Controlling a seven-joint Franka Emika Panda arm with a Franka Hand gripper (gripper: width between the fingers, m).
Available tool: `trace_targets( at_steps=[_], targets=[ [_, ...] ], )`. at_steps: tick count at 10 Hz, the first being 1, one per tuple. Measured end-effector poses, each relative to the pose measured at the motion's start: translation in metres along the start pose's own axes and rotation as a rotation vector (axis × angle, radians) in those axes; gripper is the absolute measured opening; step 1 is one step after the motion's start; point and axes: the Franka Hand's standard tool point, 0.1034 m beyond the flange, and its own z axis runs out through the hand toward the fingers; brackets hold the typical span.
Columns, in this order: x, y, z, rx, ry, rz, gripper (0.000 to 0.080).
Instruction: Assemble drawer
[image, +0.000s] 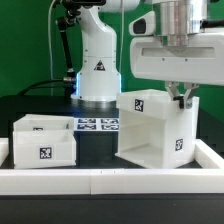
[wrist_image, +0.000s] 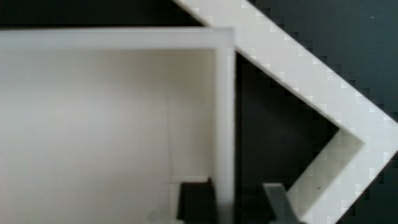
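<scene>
The drawer's tall boxy shell (image: 155, 125) stands at the exterior view's right, open side up, with a tag on its front. My gripper (image: 183, 97) is down over the shell's right wall. In the wrist view that thin wall (wrist_image: 224, 120) runs straight in between my fingers (wrist_image: 196, 200), and my gripper (wrist_image: 231, 203) is shut on it, one finger inside the shell and one outside. The two low trays (image: 45, 140) sit together at the exterior view's left, one with a tag facing front.
The marker board (image: 97, 125) lies flat behind the trays, in front of the robot's base (image: 98, 75). The long white border rail (image: 110, 180) runs along the front and shows in the wrist view (wrist_image: 302, 90) as an angled white strip.
</scene>
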Motion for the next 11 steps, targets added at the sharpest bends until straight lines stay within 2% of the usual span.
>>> trace_targets(
  at_steps=[4, 5, 6, 9, 11],
  targets=[
    [0.002, 0.001, 0.0, 0.006, -0.013, 0.17, 0.0038],
    [0.008, -0.002, -0.001, 0.023, -0.04, 0.272, 0.0038],
    [0.015, -0.006, -0.003, 0.041, -0.057, 0.37, 0.0038],
    [0.021, -0.019, -0.001, 0.056, -0.073, 0.57, 0.0038],
    [0.029, -0.03, -0.001, 0.064, -0.075, 0.56, 0.0038]
  ],
)
